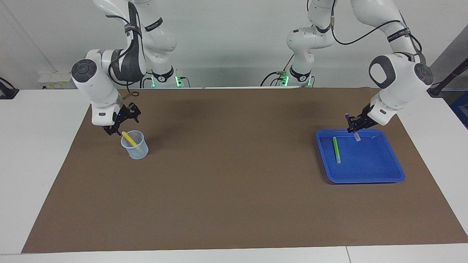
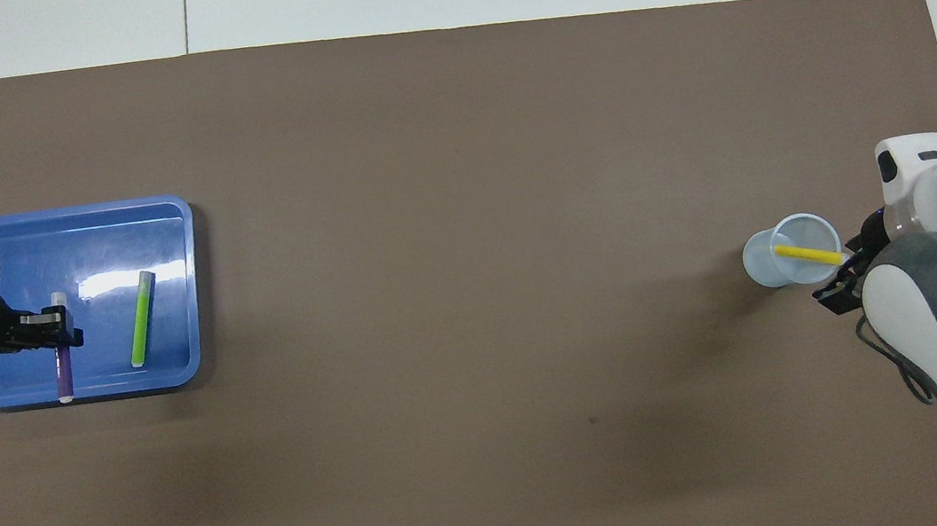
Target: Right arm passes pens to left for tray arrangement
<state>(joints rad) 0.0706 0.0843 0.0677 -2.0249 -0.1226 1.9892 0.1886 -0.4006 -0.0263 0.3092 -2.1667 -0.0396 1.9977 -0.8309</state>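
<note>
Toward left arm's end of bench [image 1: 234, 219]: blue tray [image 1: 387, 171], shallow, raised rim. Green pen [image 1: 336, 149] flat inside, across tray's short way, untouched. Purple pen [image 1: 353, 128] over tray's robot-side edge, about level, well above tray floor; clamped near mid-barrel in jaws of left gripper [image 1: 354, 124], shut tight on it.

Toward right arm's end: pale translucent cup [image 1: 135, 145], upright. Yellow pen [image 1: 128, 139] leaning inside, pale upper end above rim. Right gripper [image 1: 117, 129], blue light showing, just beside that upper end; jaws apart, nothing visibly held, contact with pen not discernible.

Handling, as judged: pens light, stiff, smooth round plastic, liable to roll on tray floor and twist in a loose pinch. Best hold: barrel, upper half, clear of cup rim. Cup light, likely to tip or slide if pen dragged sideways; straight lift along pen's lean advised.

Status, as judged: one pen laid, second about to be laid, third awaiting pickup.
</note>
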